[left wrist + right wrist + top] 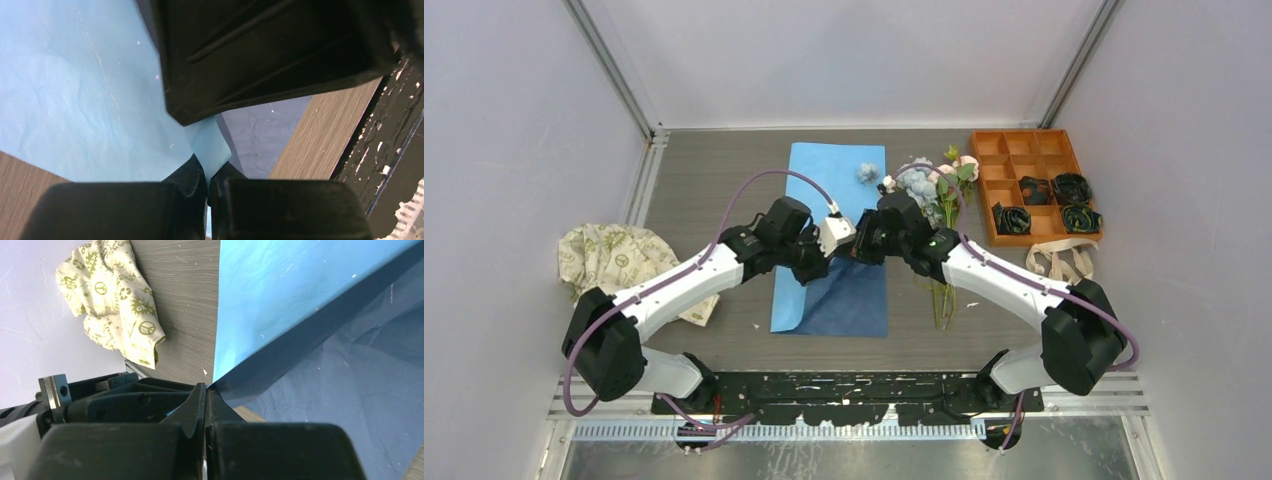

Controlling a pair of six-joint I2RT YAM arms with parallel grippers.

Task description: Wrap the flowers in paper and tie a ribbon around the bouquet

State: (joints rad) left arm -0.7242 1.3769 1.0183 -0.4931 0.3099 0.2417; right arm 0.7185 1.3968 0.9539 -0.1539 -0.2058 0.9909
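Observation:
The paper [824, 190] lies flat mid-table, light blue face up, with its near right part turned over to show darker blue [859, 300]. My left gripper [846, 243] and right gripper [864, 245] meet over the fold. In the left wrist view the left gripper [207, 172] is shut on a light blue corner of the paper [212, 147]. In the right wrist view the right gripper [206, 390] is shut on the lifted paper edge [280, 290]. The flowers [929, 190] lie just right of the sheet, stalks toward me. One small blue bloom [867, 172] rests on the paper. The ribbon [1064, 262] lies below the tray.
An orange compartment tray [1024, 145] at the back right holds dark coils [1072, 188]. A cream cloth with green print [614, 260] is crumpled at the left table edge, also visible in the right wrist view [115, 295]. Grey walls close in three sides.

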